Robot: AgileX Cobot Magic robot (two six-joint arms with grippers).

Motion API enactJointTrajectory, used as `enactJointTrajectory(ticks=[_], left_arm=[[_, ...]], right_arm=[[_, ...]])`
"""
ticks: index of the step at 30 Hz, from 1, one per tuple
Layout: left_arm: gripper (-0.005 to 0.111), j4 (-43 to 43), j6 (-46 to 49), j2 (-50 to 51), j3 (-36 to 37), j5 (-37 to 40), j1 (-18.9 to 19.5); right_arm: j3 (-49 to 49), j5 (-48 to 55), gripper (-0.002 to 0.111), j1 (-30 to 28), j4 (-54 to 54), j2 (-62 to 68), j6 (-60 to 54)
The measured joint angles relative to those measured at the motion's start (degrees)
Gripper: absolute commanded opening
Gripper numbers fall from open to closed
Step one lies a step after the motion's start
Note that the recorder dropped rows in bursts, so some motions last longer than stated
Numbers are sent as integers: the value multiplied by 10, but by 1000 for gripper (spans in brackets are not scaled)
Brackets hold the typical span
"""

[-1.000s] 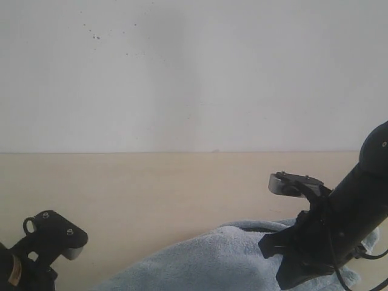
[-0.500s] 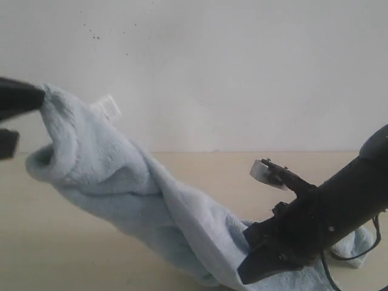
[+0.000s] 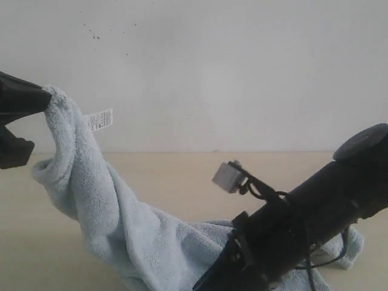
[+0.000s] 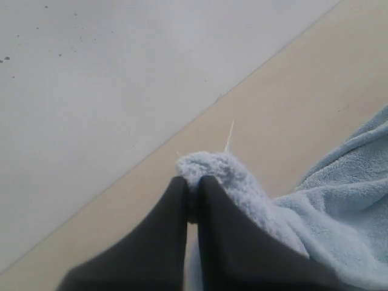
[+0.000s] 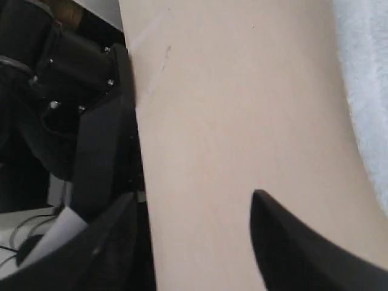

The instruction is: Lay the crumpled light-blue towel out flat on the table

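**Exterior view.** At the left edge, the left gripper (image 3: 42,100) is clenched on a corner of the towel (image 3: 115,224) and holds it raised above the table (image 3: 170,176). A white tag (image 3: 100,119) sticks out just beside the grip. The cloth hangs twisted down to the table and lies bunched at the near right, under the right arm (image 3: 315,206).

**Left wrist view.** Both jaws pinch the fluffy corner; the rest of the cloth trails off over the table.

**Right wrist view.** The right gripper (image 5: 194,197) is released, its jaws apart over bare table and holding nothing. The towel's edge lies near one finger.
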Motion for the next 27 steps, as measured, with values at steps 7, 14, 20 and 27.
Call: enactJointTrajectory(ticks=[7,14,20,27], left_arm=[[4,-2,-1,57,33,-65,0],[4,-2,-1,80,33,-81,0],[4,-2,-1,80,33,-81,0],[4,-2,-2,80,33,-81,0]], right_arm=[[0,-277,63,100,-36,0,-30],[0,-414,63,202,-103,3,-48],[0,-497,63,223,-133,47,-30],[0,-536,30,226,-136,90,-21]])
